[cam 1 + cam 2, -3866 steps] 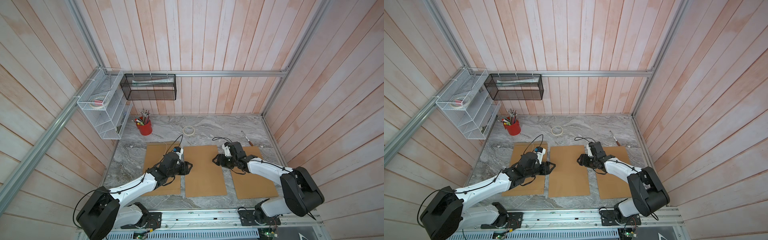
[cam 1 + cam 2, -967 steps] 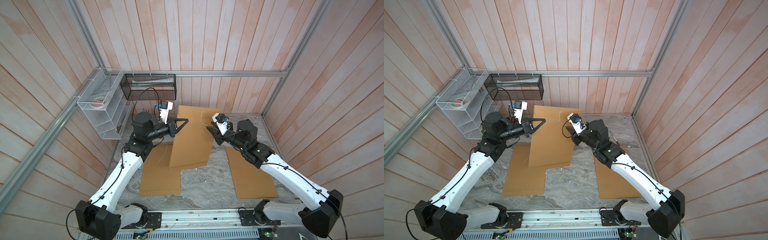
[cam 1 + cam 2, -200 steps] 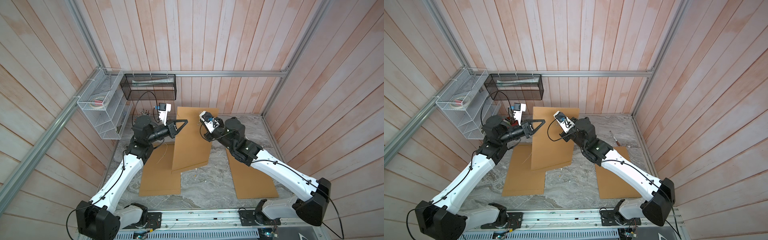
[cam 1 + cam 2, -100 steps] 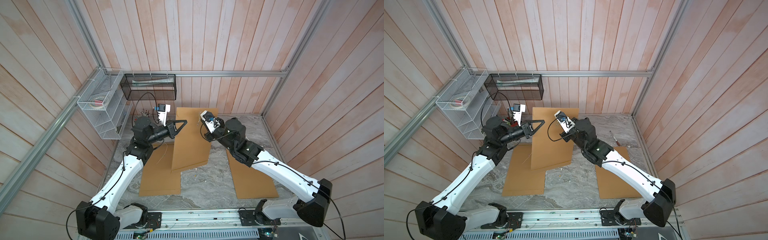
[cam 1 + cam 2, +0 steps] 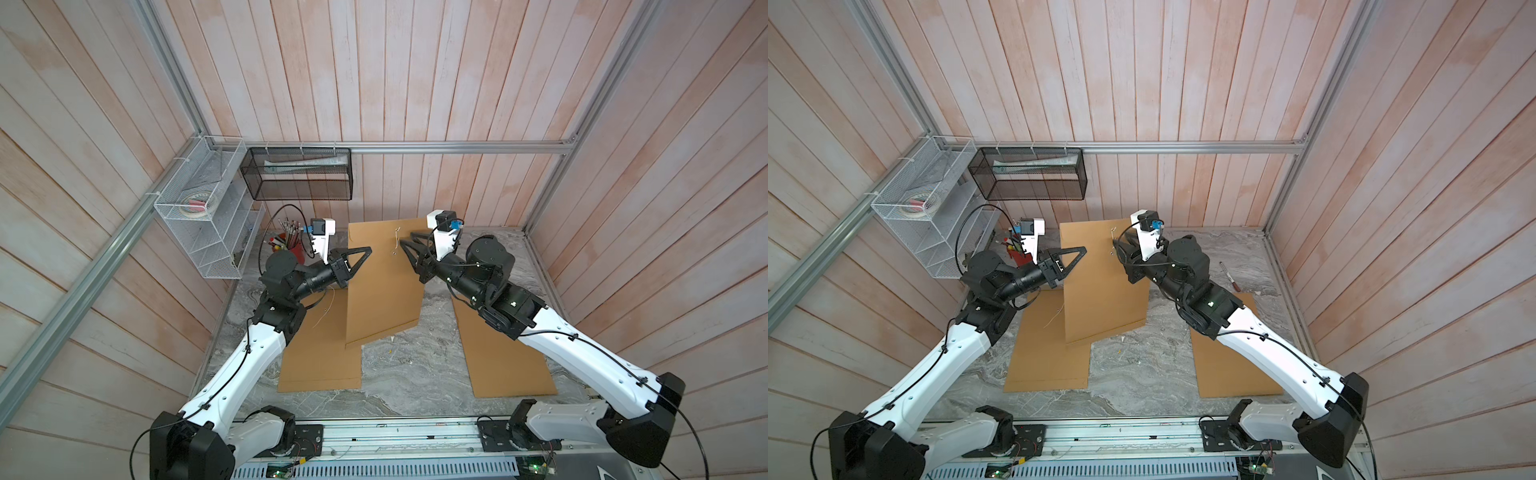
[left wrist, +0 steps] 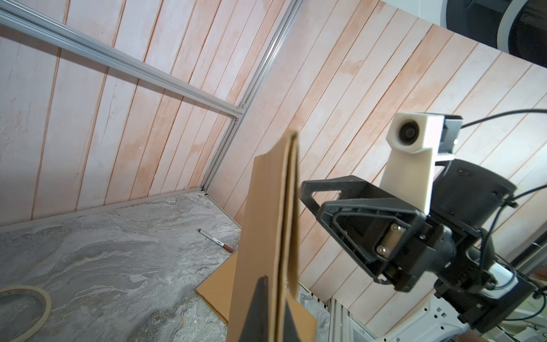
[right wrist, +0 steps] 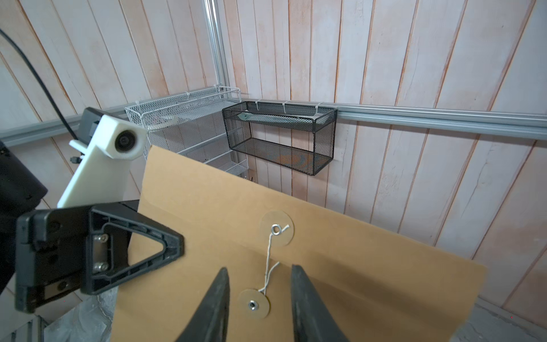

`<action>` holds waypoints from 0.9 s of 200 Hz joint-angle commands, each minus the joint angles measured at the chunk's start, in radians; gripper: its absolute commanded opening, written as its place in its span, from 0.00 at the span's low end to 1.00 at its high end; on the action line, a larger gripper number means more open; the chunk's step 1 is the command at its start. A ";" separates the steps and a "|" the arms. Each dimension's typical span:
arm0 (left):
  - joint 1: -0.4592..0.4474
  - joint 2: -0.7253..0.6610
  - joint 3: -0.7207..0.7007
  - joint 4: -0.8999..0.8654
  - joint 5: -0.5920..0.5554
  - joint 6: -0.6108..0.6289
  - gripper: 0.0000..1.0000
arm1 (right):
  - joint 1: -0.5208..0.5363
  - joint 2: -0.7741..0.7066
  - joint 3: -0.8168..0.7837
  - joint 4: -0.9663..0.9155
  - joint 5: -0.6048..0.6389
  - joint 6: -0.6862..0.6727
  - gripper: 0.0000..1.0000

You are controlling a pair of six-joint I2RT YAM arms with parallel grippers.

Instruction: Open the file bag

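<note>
Standing upright over the table [image 5: 395,374], the file bag [image 5: 382,291] is pinched at its side edge by the left end effector [image 5: 365,251], which is clamped shut on it. It looks like light, thin kraft paper, stiff enough to hold flat but easily creased. Just ahead of the right end effector [image 7: 260,268], whose jaws are partly apart and empty, sit the nearer disc [image 7: 254,303], the farther disc [image 7: 276,228] and the slack string [image 7: 270,251], probably the place to grip. No brand or writing is legible.

Marble table [image 5: 399,386] — two flat envelopes [image 5: 320,361], marker [image 5: 1229,277]
</note>
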 commanded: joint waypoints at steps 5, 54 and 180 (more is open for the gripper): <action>0.006 -0.029 -0.029 0.107 -0.018 -0.026 0.00 | -0.037 -0.009 -0.001 0.050 -0.058 0.184 0.36; 0.006 -0.023 -0.045 0.151 -0.025 -0.045 0.00 | -0.048 0.024 0.019 0.022 -0.083 0.239 0.35; 0.006 -0.002 -0.046 0.175 -0.001 -0.063 0.00 | -0.049 0.121 0.063 0.032 -0.158 0.250 0.27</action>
